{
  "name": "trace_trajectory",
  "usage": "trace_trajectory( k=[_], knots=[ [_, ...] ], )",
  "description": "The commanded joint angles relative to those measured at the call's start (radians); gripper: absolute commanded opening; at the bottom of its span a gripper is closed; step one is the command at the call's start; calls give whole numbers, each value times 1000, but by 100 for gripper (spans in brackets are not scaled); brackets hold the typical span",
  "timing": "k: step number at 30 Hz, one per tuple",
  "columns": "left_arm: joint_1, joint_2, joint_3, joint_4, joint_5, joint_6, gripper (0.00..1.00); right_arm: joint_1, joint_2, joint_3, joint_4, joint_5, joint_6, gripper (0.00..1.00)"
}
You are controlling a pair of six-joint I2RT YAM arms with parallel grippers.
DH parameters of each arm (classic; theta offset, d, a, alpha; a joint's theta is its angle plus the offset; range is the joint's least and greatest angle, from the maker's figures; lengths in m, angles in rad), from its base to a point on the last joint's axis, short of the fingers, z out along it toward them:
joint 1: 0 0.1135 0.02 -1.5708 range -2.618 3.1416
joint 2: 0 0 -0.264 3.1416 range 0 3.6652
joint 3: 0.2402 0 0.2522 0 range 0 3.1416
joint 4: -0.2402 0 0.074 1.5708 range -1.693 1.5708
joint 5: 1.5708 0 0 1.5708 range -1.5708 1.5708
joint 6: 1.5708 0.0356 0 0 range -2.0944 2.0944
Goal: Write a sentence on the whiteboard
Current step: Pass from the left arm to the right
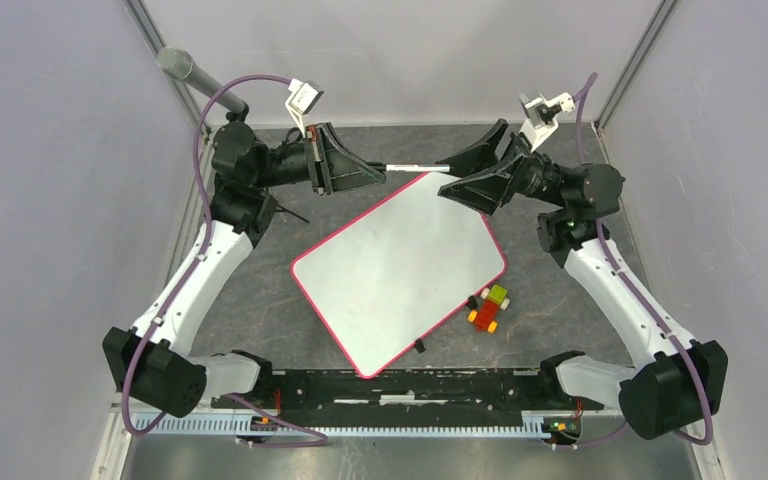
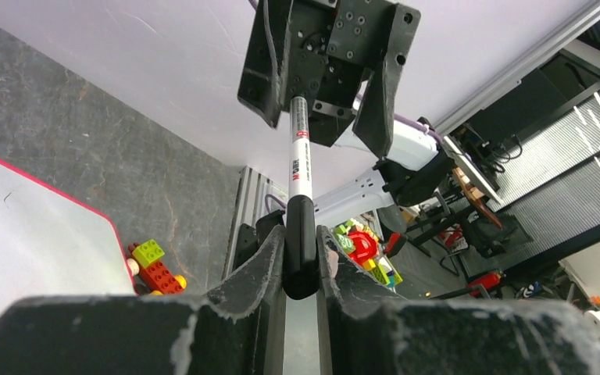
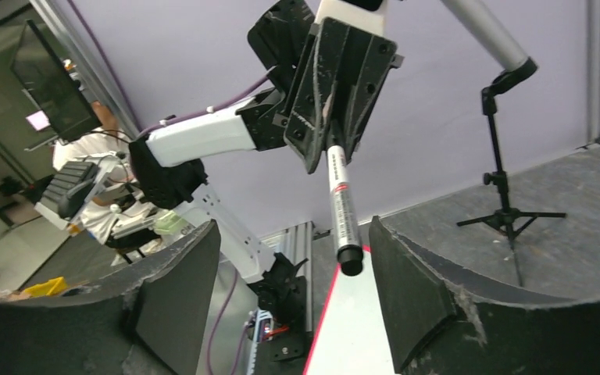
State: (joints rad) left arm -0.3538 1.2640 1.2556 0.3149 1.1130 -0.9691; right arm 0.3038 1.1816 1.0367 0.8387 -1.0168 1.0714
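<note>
The whiteboard (image 1: 400,265) lies tilted on the dark table, white with a red-pink rim; no sentence is in view on its face. Above its far corner a white marker (image 1: 415,168) hangs level between the two arms. My left gripper (image 1: 378,172) is shut on the marker's black cap (image 2: 300,250). The white barrel (image 2: 300,156) runs away from it toward my right gripper (image 1: 447,178). In the right wrist view the marker's black far end (image 3: 350,258) sits between the wide-open fingers of my right gripper (image 3: 293,266), touching neither. The whiteboard's corner (image 3: 355,328) shows below.
A small toy of red, green and yellow bricks (image 1: 488,305) lies just off the board's right edge. A microphone (image 1: 185,70) on a tripod stand (image 3: 504,180) is at the back left. A small black piece (image 1: 419,346) sits at the board's near edge.
</note>
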Motion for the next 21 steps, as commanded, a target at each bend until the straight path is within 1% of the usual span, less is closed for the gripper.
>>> trace_trajectory(
  k=[1, 2, 6, 8, 11, 16, 21],
  knots=[
    [-13, -7, 2, 67, -34, -65, 3, 31, -1, 13, -19, 0, -9, 71],
    [-17, -4, 3, 59, -36, -57, 3, 40, 2, 20, -55, 0, -37, 69],
    [-47, 6, 45, -132, -55, 99, 2, 60, 12, 51, -156, 0, -129, 57],
    [-55, 14, 54, -186, -61, 144, 3, 64, 13, 62, -204, 2, -171, 52],
    [-59, 21, 58, -213, -61, 166, 3, 65, 14, 76, -295, 9, -243, 51],
    [-74, 24, 67, -267, -71, 212, 2, 75, 17, 74, -321, 9, -273, 47],
    [-92, 30, 75, -281, -84, 231, 2, 91, 25, 80, -332, 7, -290, 34]
  ],
)
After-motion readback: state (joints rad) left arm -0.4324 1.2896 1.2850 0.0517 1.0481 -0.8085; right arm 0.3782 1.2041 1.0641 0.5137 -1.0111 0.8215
